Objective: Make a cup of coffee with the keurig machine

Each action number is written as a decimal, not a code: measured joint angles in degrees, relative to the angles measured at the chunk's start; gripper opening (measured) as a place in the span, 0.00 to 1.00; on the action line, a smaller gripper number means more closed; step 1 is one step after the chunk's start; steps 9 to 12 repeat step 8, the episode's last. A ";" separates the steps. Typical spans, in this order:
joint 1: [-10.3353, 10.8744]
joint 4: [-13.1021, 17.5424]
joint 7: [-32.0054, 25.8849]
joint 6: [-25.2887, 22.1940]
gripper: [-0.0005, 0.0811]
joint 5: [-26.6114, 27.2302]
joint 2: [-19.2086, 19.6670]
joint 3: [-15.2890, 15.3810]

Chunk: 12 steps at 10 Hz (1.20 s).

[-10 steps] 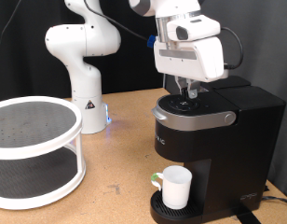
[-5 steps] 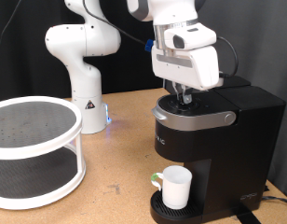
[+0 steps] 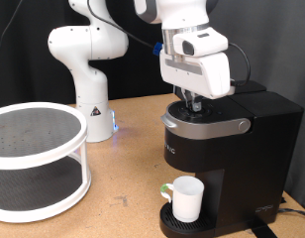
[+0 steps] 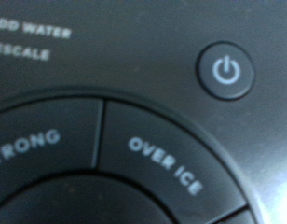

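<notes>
Exterior view: a white robot arm reaches down from the top of the picture, its claw (image 3: 195, 102) poised directly over the top panel of a boxy matte black keurig machine (image 3: 227, 159) with a grey-silver curved lid handle (image 3: 204, 124). The dark fingertips hang just above or against the panel; whether they touch, and whether the claw is spread or closed, I cannot tell. A plain white cylindrical cup (image 3: 186, 198) stands upright on the machine's round drip tray (image 3: 173, 224), at about 6 o'clock from the claw. A white two-tier round rack (image 3: 34, 159) sits on the brown bench (image 3: 123, 169) at 8 o'clock. Wrist view: blurred close-up of the machine's black panel, showing a round power button (image 4: 225, 71) and segments lettered "STRONG" (image 4: 27, 147) and "OVER ICE" (image 4: 163, 166).
</notes>
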 joint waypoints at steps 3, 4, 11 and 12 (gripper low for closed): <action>-0.12 1.01 0.44 -2.09 0.01 0.00 0.59 -0.18; -0.15 1.51 0.75 -2.80 0.01 0.00 0.96 -0.26; -0.22 4.72 0.88 -8.36 0.01 1.46 2.94 -0.96; -0.22 4.72 0.88 -8.36 0.01 1.46 2.94 -0.96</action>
